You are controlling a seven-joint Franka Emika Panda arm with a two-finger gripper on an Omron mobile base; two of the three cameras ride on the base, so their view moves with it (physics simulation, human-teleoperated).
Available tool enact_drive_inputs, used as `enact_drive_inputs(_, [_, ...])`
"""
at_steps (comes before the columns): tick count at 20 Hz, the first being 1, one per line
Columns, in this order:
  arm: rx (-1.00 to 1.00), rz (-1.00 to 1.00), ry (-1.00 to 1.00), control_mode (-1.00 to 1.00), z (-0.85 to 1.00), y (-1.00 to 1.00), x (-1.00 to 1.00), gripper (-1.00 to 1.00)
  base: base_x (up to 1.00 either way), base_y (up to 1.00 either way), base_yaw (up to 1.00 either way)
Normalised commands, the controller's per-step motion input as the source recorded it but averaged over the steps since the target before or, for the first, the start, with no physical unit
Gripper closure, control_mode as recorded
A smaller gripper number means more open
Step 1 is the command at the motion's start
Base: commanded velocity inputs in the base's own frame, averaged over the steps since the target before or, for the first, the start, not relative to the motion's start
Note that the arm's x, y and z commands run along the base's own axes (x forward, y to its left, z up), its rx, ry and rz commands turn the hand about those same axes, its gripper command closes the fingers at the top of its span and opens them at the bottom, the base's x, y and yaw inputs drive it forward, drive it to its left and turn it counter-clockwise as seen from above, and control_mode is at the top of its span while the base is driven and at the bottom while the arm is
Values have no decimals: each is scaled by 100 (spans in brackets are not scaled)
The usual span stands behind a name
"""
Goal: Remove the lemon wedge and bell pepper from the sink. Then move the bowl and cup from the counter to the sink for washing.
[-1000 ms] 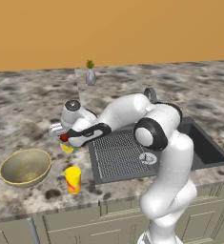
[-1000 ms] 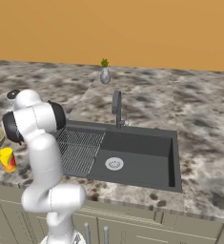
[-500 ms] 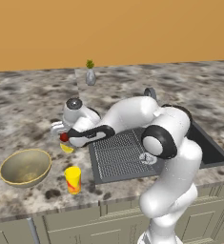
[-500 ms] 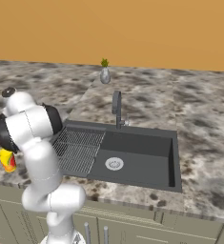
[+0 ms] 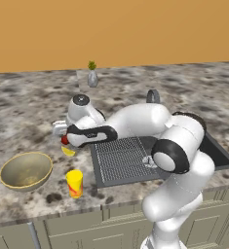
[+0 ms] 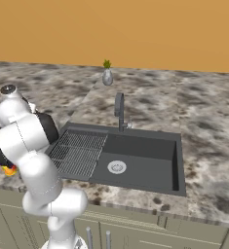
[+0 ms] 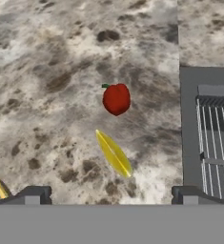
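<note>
1. The end effector [image 7: 111, 193] hangs over the speckled stone surface [image 5: 33, 109] just left of the sink [image 6: 140, 160], its two dark fingertips [image 7: 35, 194] standing wide apart with nothing between them.
2. The bell pepper [image 7: 116, 98] lies on the surface outside the sink, a small dark-red ball with a green stem; in the left base view it shows as a red spot [image 5: 64, 140] tucked against the hand.
3. The lemon wedge [image 7: 114, 153] lies on the surface too, just beside the pepper but apart from it, and left of the sink's rim; from the left base view it is a yellow sliver [image 5: 68, 151] just below the hand.
4. The bowl [image 5: 26, 170] sits upright on the surface well left of the sink, nearer the front edge than the pepper and wedge.
5. The cup [image 5: 75, 183] stands upright between the bowl and the sink's ribbed drainboard [image 5: 123, 158], close to the front edge of the surface, with its orange-red mark facing the camera.
6. The sink's basin holds no loose items in the right base view, with the round drain [image 6: 117, 167] in its floor and the grey faucet [image 6: 119, 111] at its rear rim.
7. A grey vase with a green plant [image 6: 107, 74] stands behind the sink near the orange wall.
</note>
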Motion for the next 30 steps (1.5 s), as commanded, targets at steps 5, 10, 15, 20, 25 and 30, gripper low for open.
enact_drive_inputs(5, [2,-1,8,-100,16,-2,-27,-100,0,0,0])
enact_drive_inputs(10, [0,-3,9,-100,15,-4,-28,-100,0,0,0])
enact_drive_inputs(15, [0,-4,1,-100,11,-1,-28,-100,0,0,0])
enact_drive_inputs(20, [2,0,0,-100,9,-1,-28,-100,0,0,0])
enact_drive_inputs(25, [9,7,6,-100,7,1,-20,-100,0,0,0])
enact_drive_inputs(30, [13,9,13,-100,5,7,-16,-100,0,0,0])
